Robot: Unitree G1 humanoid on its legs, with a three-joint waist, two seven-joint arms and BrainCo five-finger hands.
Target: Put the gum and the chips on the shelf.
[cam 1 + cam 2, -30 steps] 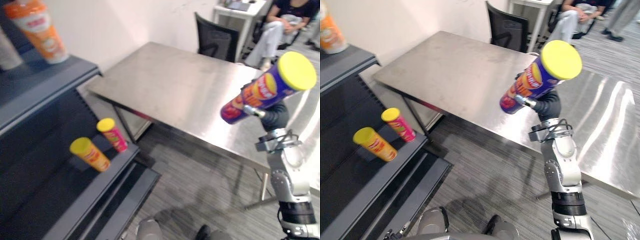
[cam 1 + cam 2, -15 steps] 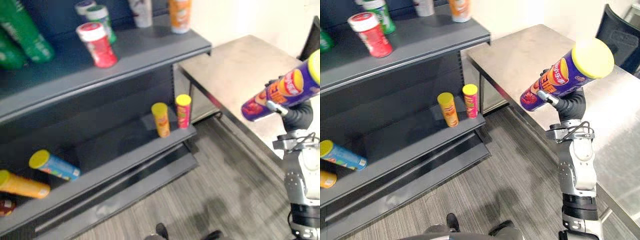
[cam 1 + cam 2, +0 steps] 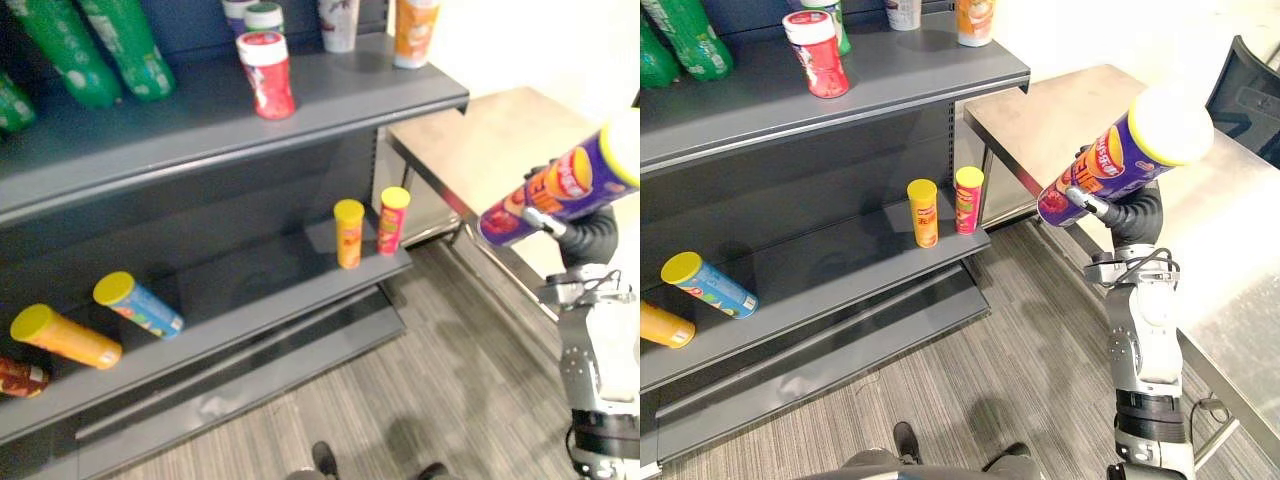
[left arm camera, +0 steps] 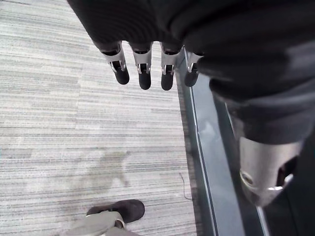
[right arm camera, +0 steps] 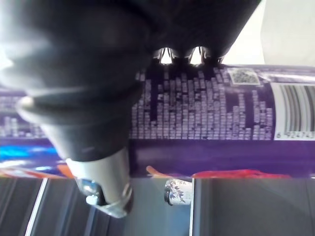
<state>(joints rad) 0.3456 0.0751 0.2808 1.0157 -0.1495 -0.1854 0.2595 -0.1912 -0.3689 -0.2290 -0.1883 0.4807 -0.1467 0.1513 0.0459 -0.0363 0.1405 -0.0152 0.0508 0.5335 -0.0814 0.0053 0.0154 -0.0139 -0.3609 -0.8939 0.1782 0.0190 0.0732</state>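
r hand (image 3: 1132, 214) is clamped round the purple chips can (image 3: 1108, 165), fingers wrapped over the can body in the r wrist view. can is tilted, yellow lid end up and pointing away from the shelf (image 3: 895, 104), base end toward it. it hangs in the air off the shelf's right end, not touching it, over the edge of the steel table (image 3: 1060, 110) that butts up to that end.

l hand (image 4: 197, 34) has fingers (image 4: 143, 73) straight and relaxed, holding nothing, down over the floor by the shelf's base rail.

shelf contents:
- upper board: red can w/ white lid (image 3: 812, 52) upright near the front edge, green-lid can (image 3: 830, 18) right behind it, green bottles (image 3: 682, 35) at the left end, white cup (image 3: 903, 11) and orange tub (image 3: 975, 20) toward the right end.
- lower board: yellow can (image 3: 923, 212) and pink can (image 3: 968, 199) upright side by side at the right end, blue can (image 3: 708, 285) and orange can (image 3: 660, 325) upright at the left end.

cant pick out the gum among them.
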